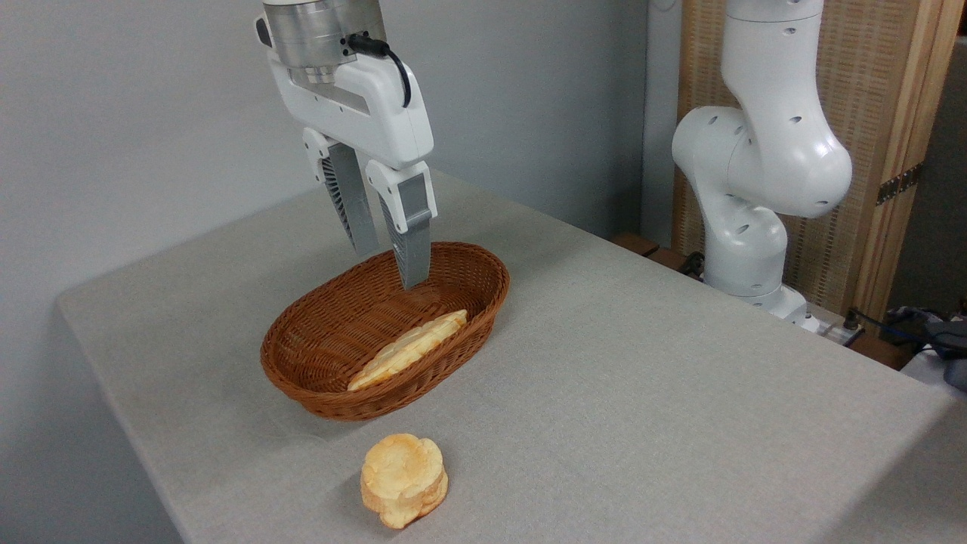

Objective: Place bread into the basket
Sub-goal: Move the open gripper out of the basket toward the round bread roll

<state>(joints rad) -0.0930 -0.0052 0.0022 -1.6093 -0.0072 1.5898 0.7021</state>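
Observation:
The bread (403,479), a small round golden bun with lobed edges, lies on the grey table near its front edge, just in front of the basket. The reddish-brown wicker basket (302,355) stands at the table's middle with a long pale-yellow ridged loaf (409,349) leaning inside it. My gripper (390,268) hangs above the basket's far end, open, with nothing between its grey fingers (412,249). It is well away from the bun.
The arm's white base (755,189) stands at the table's right rear, with cables (891,325) beside it. A grey wall runs behind the table, and a wooden screen (884,136) stands at the right.

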